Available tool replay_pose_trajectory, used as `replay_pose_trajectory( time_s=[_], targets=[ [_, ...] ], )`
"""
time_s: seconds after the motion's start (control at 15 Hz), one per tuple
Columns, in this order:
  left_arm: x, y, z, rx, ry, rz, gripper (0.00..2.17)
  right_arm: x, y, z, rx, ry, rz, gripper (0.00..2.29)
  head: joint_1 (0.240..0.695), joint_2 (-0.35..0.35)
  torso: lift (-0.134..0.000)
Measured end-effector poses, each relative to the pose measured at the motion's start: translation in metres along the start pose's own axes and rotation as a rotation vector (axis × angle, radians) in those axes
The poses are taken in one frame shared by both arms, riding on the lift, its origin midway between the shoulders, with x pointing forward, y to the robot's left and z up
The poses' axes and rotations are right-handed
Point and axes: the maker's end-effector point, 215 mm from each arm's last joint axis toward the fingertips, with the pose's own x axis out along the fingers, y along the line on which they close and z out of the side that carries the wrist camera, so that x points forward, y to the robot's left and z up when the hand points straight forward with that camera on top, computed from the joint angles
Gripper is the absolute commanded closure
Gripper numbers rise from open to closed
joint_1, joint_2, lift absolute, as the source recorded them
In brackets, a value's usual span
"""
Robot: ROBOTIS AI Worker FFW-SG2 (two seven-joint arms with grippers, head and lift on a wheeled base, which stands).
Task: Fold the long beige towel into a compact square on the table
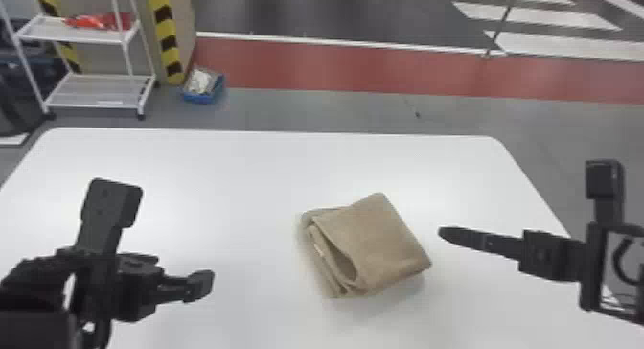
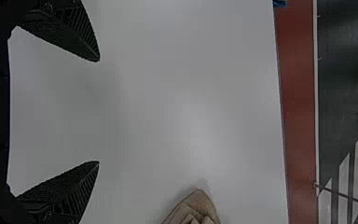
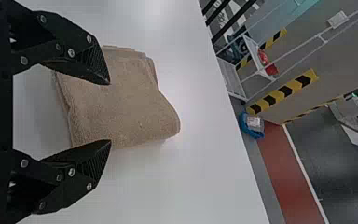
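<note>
Most folding looks done: towel [image 1: 378,242] is a compact, squarish bundle on the table [image 1: 215,180], layers loose on one side. Left gripper [image 2: 99,111], right gripper [image 3: 110,112]: fingers spread, pinching nothing. Maybe a pat or straighten left, if anything.

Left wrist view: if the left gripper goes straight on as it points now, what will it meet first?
The left gripper would probably meet the white table top first; the towel lies to the right of its line. Its height above the table is unclear.
</note>
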Motion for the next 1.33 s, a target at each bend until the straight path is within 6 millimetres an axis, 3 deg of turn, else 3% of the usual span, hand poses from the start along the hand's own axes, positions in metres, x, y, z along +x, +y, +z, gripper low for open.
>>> replay_pose_trajectory(
  time_s=[0.27,0.67,1.07,1.33],
  targets=[
    [0.001,-0.002,0.002,0.006,-0.002,0.001,0.10,-0.006,-0.012,-0.021,-0.036,0.077,-0.052,2.13,0.695,-0.189,-0.124],
    [0.000,0.001,0.003,0.007,-0.004,0.006,0.10,0.018,-0.020,-0.057,-0.084,0.221,-0.134,2.13,0.695,-0.171,-0.124],
    [0.000,0.005,0.000,0.003,0.000,0.010,0.10,0.054,-0.039,-0.043,-0.083,0.278,-0.200,2.13,0.695,-0.160,-0.124],
    [-0.001,0.007,0.000,0.000,-0.003,0.012,0.10,0.066,-0.052,-0.031,-0.095,0.274,-0.288,2.13,0.695,-0.163,-0.124]
  ],
)
